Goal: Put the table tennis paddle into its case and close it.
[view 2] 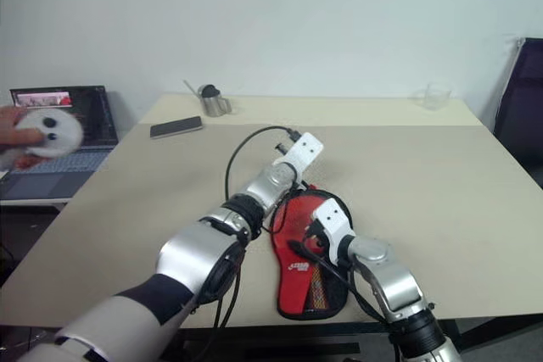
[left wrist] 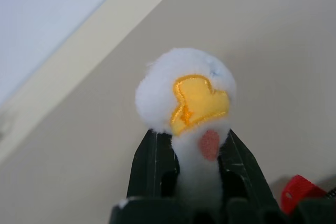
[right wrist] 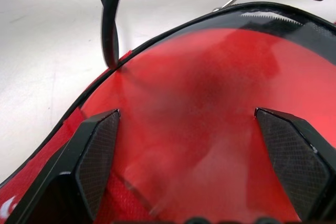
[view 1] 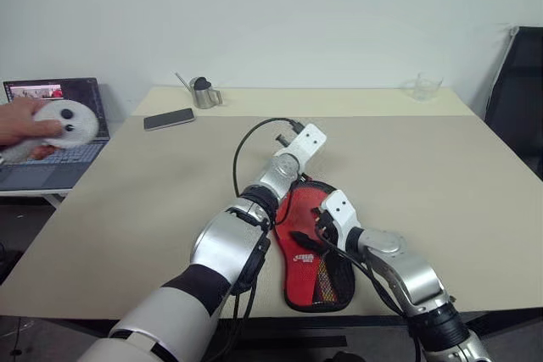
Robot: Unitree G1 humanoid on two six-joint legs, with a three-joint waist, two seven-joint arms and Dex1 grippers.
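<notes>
- At the near edge of the table (view 1: 475, 209) lies the case (view 1: 312, 247), red front up.
- Left gripper (left wrist: 191, 148), raised beyond the case, clamps a white plush toy (left wrist: 186, 90).
- Right gripper (right wrist: 194, 156) hovers over the case, fingers spread wide, holding nothing.

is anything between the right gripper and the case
Nothing visible. The right gripper hangs open directly over the red front of the case, its fingers spread to either side of the panel. A black cable crosses near the case's edge, off to the side, not in the gap.
</notes>
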